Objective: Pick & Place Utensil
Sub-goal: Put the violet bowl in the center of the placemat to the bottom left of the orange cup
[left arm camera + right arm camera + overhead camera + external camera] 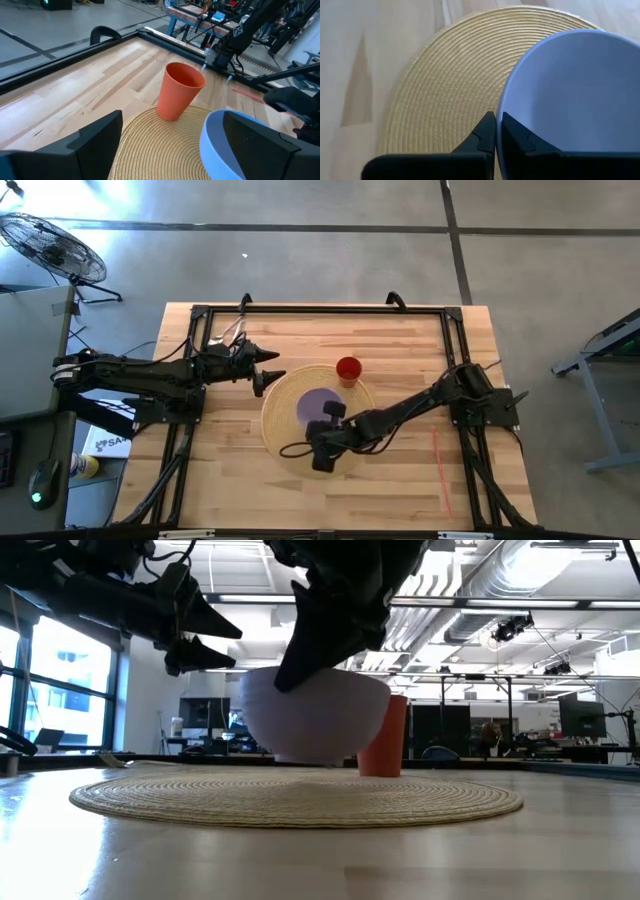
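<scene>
Right wrist view: I logged the right gripper with its fingertips drawn together at the rim of the pale blue bowl, apparently pinching the wall, though I could not confirm the rim sat between them.

High view, item by item:
- Woven placemat, centre of the wooden table.
- Bowl in the air above the mat, near its middle.
- Orange cup at the mat's far edge, just beside the bowl.
- Left gripper, fingers spread apart, empty, hovering at the mat's left edge.
- A thin red stick-like item lay on the table right of the mat; whether it was the utensil I could not tell.

Risks, as I judged them: a thin-rim pinch could slip and drop or tip the bowl; a swing toward the cup could knock it over.

Writing: a white box below the table's left side bore print beginning "SA"; the rest was unreadable.
</scene>
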